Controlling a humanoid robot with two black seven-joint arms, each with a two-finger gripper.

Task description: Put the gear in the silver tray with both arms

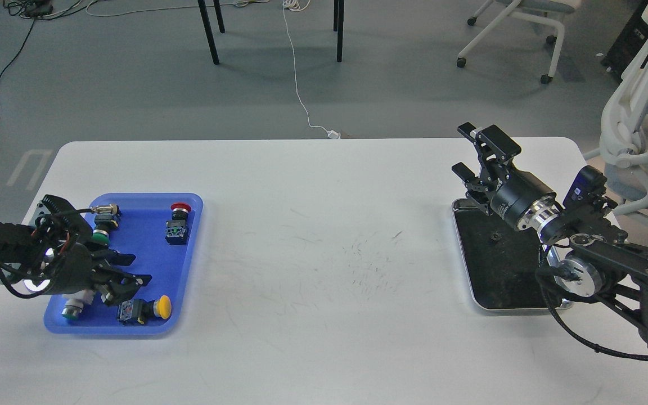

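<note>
The silver tray (462, 253) lies at the right of the white table, and a small black gear (494, 239) rests on its dark bottom. My right gripper (478, 156) is open and empty, raised above the tray's far left corner. My left gripper (128, 269) is open and sits low over the front part of the blue plastic tray (192, 247), its fingers pointing right. It hides the spot of the blue tray beneath it, so I see no gear there.
The blue tray holds several push-button switches: a red one (179, 209), a yellow one (161, 306), a green one (99, 235) and a white one (73, 306). Table legs and office chairs stand beyond the table's far edge.
</note>
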